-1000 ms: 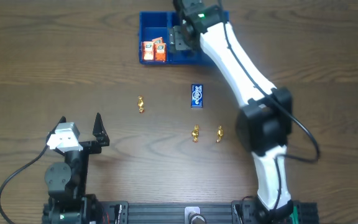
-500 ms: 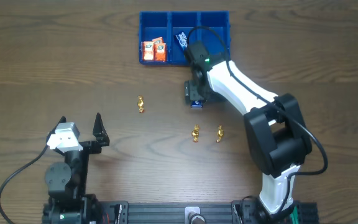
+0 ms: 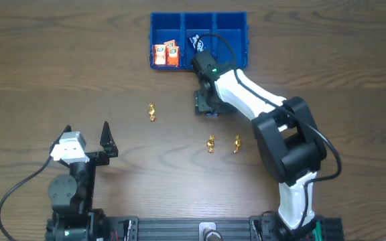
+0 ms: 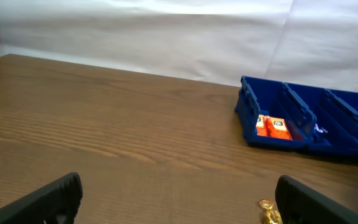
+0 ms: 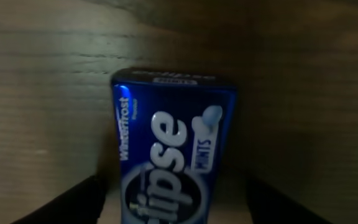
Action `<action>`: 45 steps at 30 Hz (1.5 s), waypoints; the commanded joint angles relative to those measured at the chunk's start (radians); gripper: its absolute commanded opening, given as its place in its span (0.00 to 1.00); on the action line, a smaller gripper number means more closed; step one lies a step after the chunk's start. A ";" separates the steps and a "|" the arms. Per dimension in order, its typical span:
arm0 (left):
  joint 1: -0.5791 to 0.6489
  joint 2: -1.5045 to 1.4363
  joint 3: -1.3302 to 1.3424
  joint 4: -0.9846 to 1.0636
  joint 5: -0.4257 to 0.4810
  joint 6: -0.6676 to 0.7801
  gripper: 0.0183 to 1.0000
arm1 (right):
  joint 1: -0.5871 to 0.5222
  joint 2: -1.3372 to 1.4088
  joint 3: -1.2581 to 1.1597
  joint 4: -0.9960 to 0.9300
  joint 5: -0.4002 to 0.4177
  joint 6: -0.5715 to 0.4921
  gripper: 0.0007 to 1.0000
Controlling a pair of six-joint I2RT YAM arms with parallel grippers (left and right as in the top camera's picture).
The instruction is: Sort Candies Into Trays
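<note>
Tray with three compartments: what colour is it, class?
The tray is blue, seen best in the top view.

Blue mint box (image 5: 173, 149) mostly covered, blue tray (image 4: 248, 112) clipped

From above, the right claw (image 3: 205, 107) sits over the mint box, only a sliver peeking out; in the right wrist view its near end runs off the edge. In the left wrist view the tray loses its far end, and a gold candy (image 4: 268, 213) is clipped too. The dark item (image 3: 196, 41) in the tray's middle compartment is possibly another mint box, too small to tell.
</note>
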 commanded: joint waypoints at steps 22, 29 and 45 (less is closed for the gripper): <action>0.003 -0.004 -0.014 -0.042 0.013 0.014 1.00 | -0.029 -0.090 0.541 -0.296 0.172 -0.069 0.17; 0.003 -0.004 -0.014 -0.042 0.013 0.014 1.00 | -0.061 0.195 1.036 -0.394 0.178 -0.095 0.17; 0.003 -0.004 -0.014 -0.042 0.013 0.014 1.00 | -0.061 0.427 1.062 -0.298 0.164 -0.063 0.18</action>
